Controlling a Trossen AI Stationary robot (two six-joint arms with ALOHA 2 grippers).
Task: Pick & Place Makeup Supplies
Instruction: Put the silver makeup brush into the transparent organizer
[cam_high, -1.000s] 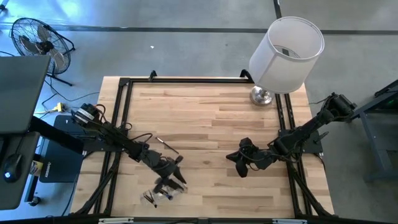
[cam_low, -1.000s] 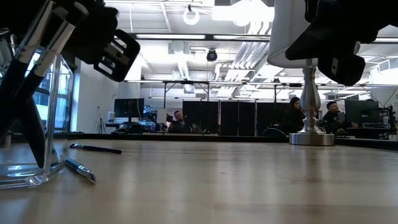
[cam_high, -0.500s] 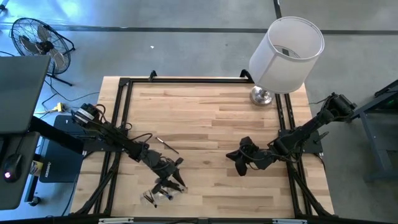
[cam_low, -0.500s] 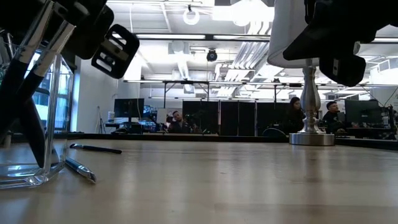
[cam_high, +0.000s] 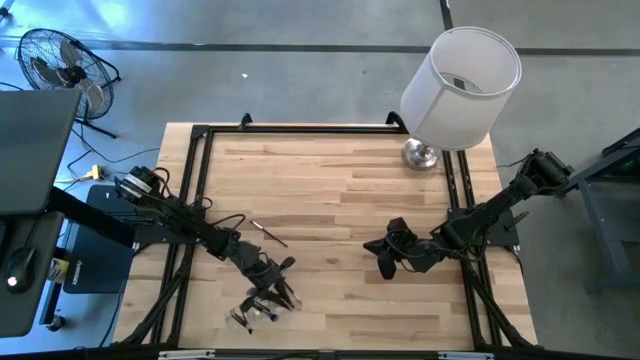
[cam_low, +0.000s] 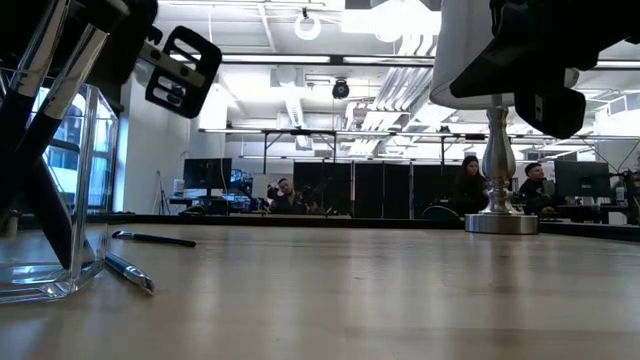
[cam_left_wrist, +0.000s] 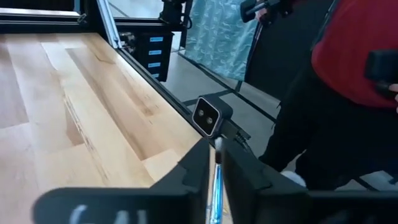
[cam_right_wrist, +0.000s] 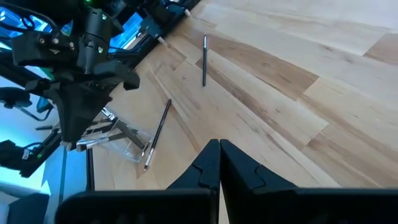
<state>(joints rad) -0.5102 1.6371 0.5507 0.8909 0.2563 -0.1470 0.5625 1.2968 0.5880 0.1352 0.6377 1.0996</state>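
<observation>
Now, at the table's seven o'clock, the left gripper (cam_high: 277, 296) had just narrowed its jaws on a brush (cam_left_wrist: 216, 180) above the clear holder (cam_low: 60, 190), while two brushes (cam_right_wrist: 204, 50) stayed loose nearby, and the right gripper (cam_high: 385, 258), pinched shut, idled at four o'clock.

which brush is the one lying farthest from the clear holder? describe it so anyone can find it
Start at the clear holder under the left gripper, near the table's front edge. Two brushes lie loose on the wood. Yours is the farther brush, alone out on open tabletop; the nearer brush ends right beside the holder.
</observation>
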